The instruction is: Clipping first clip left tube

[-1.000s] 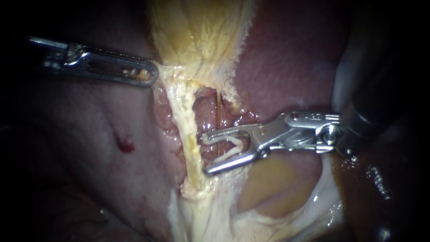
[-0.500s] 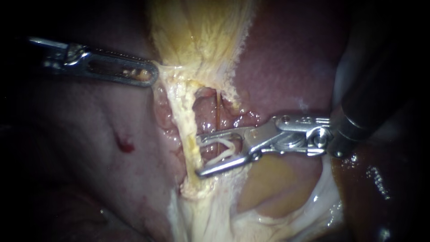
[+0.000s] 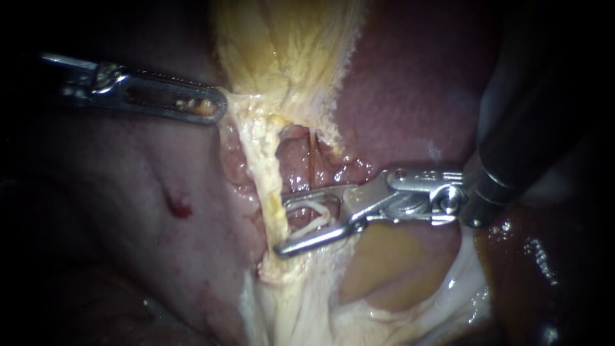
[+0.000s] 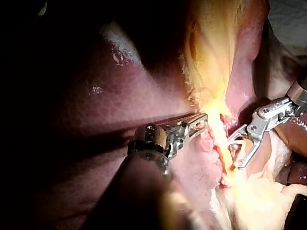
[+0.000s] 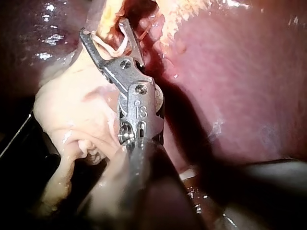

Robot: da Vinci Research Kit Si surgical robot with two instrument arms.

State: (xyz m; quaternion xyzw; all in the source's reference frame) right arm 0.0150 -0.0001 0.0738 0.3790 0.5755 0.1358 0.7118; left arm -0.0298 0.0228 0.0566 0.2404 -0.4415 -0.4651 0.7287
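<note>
The left tube (image 3: 266, 166) is a pale yellow strand running down from the gallbladder (image 3: 288, 45). My left instrument (image 3: 214, 106) comes in from the left, its jaws shut on the gallbladder's pale edge just above the tube; in the left wrist view this instrument (image 4: 201, 120) is seen at the same spot. My right instrument (image 3: 282, 225) stands with its jaws wide apart, carrying a white clip (image 3: 318, 214) that touches both. Its lower jaw tip lies across the left tube and its upper tip reaches the tube's right edge. The right wrist view shows this instrument (image 5: 102, 27) and the clip (image 5: 115, 48).
A thinner reddish tube (image 3: 311, 160) runs just right of the left tube, behind the upper jaw. Dark red liver (image 3: 410, 90) fills the upper right. Pale fatty tissue (image 3: 384, 269) lies below the right instrument. A small red spot (image 3: 179, 208) marks the tissue at the left.
My right instrument has moved left with the clip; its jaw tips, earlier short of the left tube, now reach it. The left instrument has not moved.
</note>
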